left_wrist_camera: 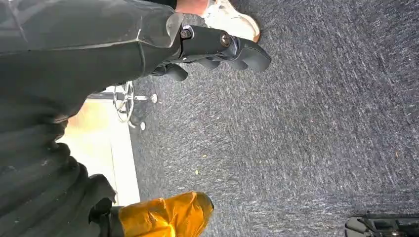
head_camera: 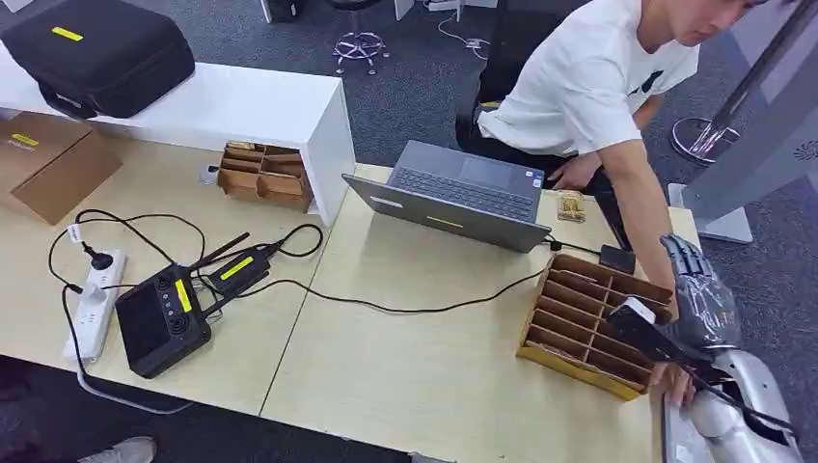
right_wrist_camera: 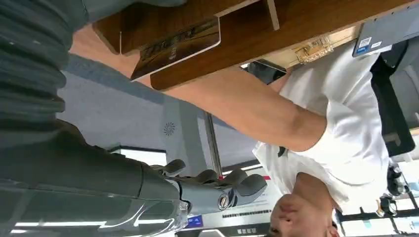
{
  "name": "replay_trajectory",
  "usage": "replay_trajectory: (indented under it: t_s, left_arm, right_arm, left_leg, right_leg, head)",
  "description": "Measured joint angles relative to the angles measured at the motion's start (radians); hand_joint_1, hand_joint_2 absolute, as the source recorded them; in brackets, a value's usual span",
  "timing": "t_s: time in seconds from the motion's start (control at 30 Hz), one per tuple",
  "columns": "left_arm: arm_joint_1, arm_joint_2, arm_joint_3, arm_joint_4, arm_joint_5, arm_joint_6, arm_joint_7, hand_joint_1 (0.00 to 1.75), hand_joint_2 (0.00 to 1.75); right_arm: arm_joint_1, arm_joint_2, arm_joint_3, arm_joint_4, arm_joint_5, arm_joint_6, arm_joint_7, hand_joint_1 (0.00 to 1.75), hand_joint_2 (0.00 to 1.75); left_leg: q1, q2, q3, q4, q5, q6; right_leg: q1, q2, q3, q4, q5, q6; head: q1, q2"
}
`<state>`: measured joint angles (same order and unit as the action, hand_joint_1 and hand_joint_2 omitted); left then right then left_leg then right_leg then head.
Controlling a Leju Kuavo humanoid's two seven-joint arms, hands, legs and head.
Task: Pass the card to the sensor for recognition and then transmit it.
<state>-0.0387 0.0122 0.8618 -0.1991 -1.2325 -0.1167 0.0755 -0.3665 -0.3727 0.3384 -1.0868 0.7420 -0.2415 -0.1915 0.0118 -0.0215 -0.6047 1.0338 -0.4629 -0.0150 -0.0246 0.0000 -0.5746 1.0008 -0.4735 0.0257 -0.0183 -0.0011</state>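
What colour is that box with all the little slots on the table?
The slotted box is brown wood with a yellowish front edge; the head view shows it best.

Open laptop [head_camera: 453,193], controller [head_camera: 161,319] (cabled), black case [head_camera: 101,53].

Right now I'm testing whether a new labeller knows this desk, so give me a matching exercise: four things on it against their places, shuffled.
Things:
1. laptop
2. black case
3. power strip
4. slotted wooden tray

Places:
A. on top of the white shelf
B. far left of the table, with a plug in it
C. right end, beside the person's arm
D. middle, lid open

Pairs: 1-D, 2-A, 3-B, 4-C
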Motion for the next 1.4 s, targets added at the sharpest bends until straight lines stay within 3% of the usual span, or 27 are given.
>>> replay_trajectory:
  t_s: [0.57, 0.63, 0.7, 1.03, 1.4]
  left_arm:
    - [0.0, 0.0, 0.003, 0.0, -0.005, 0.001, 0.006, 0.0, 1.75]
    - [0.0, 0.0, 0.003, 0.0, -0.005, 0.001, 0.006, 0.0, 1.75]
    - [0.0, 0.0, 0.004, 0.0, -0.006, 0.001, 0.006, 0.0, 1.75]
    - [0.0, 0.0, 0.009, 0.0, -0.008, 0.001, 0.006, 0.0, 1.75]
    - [0.0, 0.0, 0.009, 0.0, -0.009, 0.001, 0.006, 0.0, 1.75]
  right_arm:
    - [0.0, 0.0, -0.024, 0.035, 0.011, -0.021, -0.005, 0.02, 1.75]
    - [0.0, 0.0, -0.027, 0.037, 0.011, -0.02, -0.006, 1.59, 1.75]
    - [0.002, 0.0, -0.03, 0.042, 0.011, -0.019, -0.008, 1.69, 1.75]
    - [0.007, 0.0, -0.033, 0.056, 0.011, -0.019, -0.018, 1.55, 1.75]
    - [0.006, 0.0, -0.033, 0.057, 0.012, -0.019, -0.019, 1.59, 1.75]
  left_leg:
    - [0.0, 0.0, 0.002, 0.0, 0.0, 0.0]
    - [0.0, 0.0, 0.002, 0.0, 0.0, 0.0]
    - [0.0, 0.0, 0.002, 0.0, 0.0, 0.0]
    - [0.0, 0.0, 0.002, 0.0, 0.0, 0.0]
    - [0.0, 0.0, 0.002, 0.0, 0.0, 0.0]
  right_leg:
    - [0.0, 0.0, 0.002, 0.0, 0.0, 0.0]
    - [0.0, 0.0, 0.002, 0.0, 0.0, 0.0]
    - [0.0, 0.0, 0.002, 0.0, 0.0, 0.0]
    - [0.0, 0.0, 0.002, 0.0, 0.0, 0.0]
    - [0.0, 0.0, 0.002, 0.0, 0.0, 0.0]
  head:
    - [0.0, 0.0]
    - [0.0, 0.0]
    - [0.0, 0.0]
    - [0.0, 0.0]
    - [-0.001, 0.0]
